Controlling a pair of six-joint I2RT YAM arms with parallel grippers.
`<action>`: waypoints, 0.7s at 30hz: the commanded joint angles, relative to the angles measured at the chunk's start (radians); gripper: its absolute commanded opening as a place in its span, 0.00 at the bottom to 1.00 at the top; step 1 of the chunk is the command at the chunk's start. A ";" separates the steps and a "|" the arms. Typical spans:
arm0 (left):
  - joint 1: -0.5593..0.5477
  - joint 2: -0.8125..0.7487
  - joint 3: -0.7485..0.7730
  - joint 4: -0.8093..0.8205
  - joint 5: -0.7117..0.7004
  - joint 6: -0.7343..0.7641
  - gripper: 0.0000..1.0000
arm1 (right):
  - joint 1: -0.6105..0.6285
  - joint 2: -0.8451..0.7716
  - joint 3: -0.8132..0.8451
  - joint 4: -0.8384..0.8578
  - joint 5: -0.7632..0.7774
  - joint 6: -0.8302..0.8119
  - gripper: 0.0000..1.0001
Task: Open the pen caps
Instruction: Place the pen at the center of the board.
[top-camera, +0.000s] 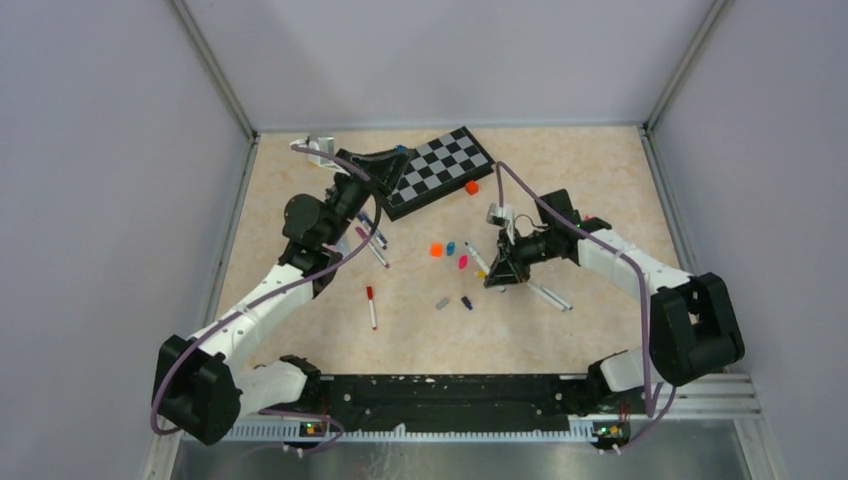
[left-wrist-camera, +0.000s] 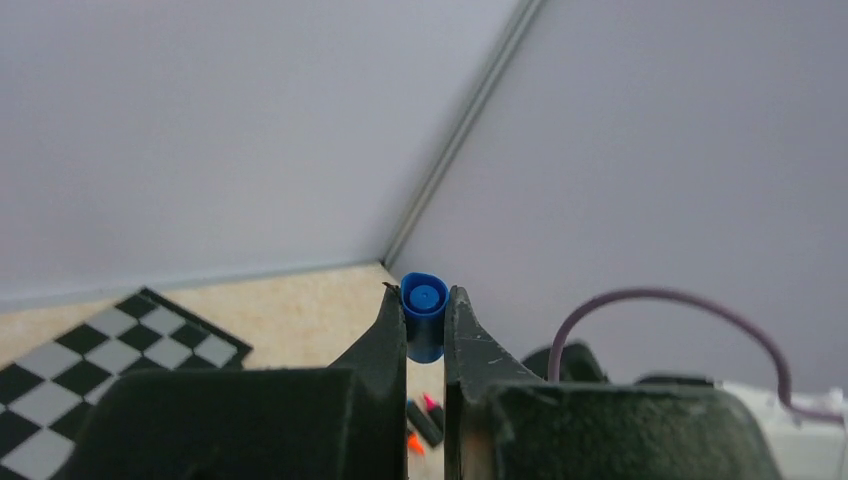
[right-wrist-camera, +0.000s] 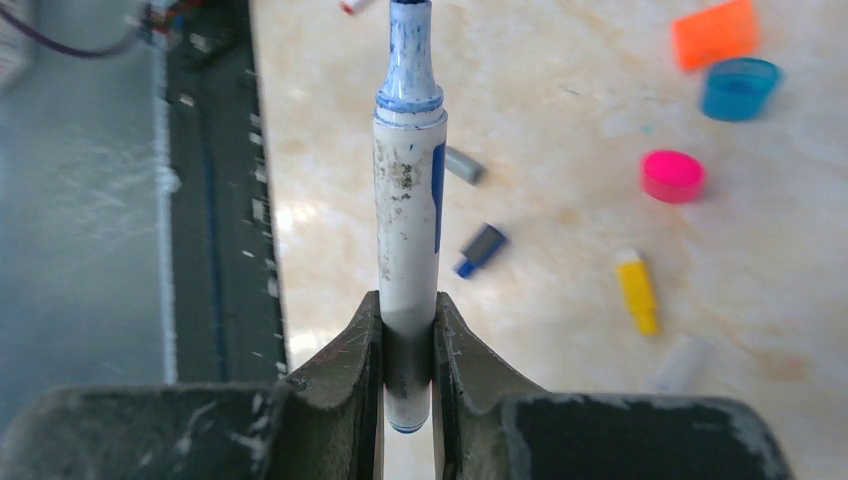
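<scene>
The left gripper (left-wrist-camera: 425, 308) is clamped tight on a blue cap (left-wrist-camera: 424, 320), held high at the far side by the chessboard (left-wrist-camera: 60, 370). The right gripper (right-wrist-camera: 408, 315) pinches the white pen (right-wrist-camera: 408, 200) by its tail end, blue tip bare. Cap and pen held well apart: that one looks opened. Loose caps (right-wrist-camera: 672, 175) dot mid-table, and a red-capped pen (top-camera: 371, 307) lies nearer, unopened.

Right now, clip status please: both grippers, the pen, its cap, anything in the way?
Left gripper shut on blue cap. Right gripper shut on blue pen, tip bare. Pink cap, light blue cap loose on table, untouched.
</scene>
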 joint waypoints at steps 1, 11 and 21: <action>0.004 -0.018 -0.103 -0.055 0.242 0.003 0.00 | -0.040 -0.067 0.063 -0.237 0.334 -0.336 0.00; -0.040 -0.061 -0.276 -0.248 0.381 -0.003 0.00 | -0.294 -0.089 0.030 -0.344 0.514 -0.380 0.00; -0.247 -0.028 -0.291 -0.347 0.234 0.068 0.00 | -0.332 -0.086 -0.026 -0.329 0.726 -0.355 0.00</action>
